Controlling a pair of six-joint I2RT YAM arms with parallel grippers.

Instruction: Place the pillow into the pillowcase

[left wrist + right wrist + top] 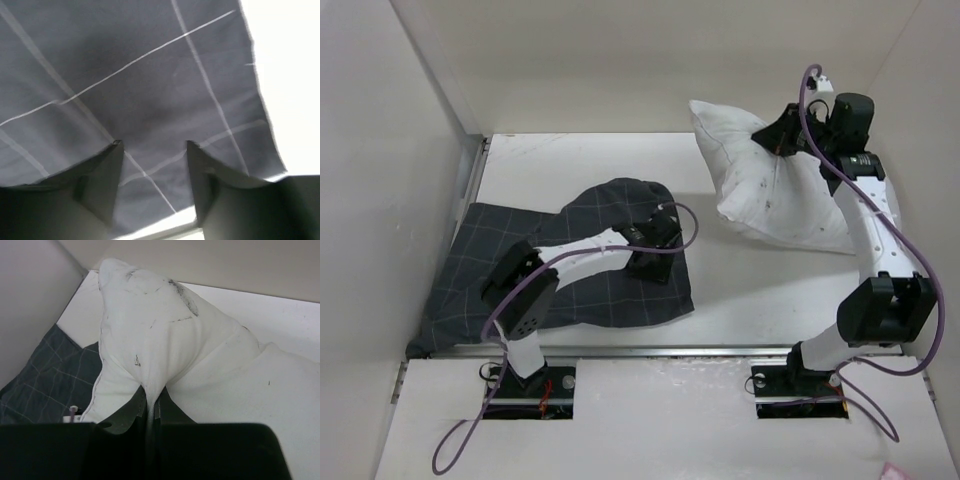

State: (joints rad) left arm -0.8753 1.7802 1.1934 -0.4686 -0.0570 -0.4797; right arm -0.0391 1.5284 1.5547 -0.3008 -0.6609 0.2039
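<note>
Right tool (151, 399) pinched tight on the pillow (170, 335); left tool (154, 146) parted over the pillowcase (130, 75).
The pillow sits propped up at the table's (760, 295) far right, and the pillowcase lies spread at the left.

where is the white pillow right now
In the top view the soft white rectangular pillow lies at the far right of the table, a fold pinched by the right gripper, apart from the dark grey checked fabric pillowcase on its left.

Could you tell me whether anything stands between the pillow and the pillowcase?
Nothing visible lies on the table between the pillow and the pillowcase; only the left arm stretches across the pillowcase itself.
</note>
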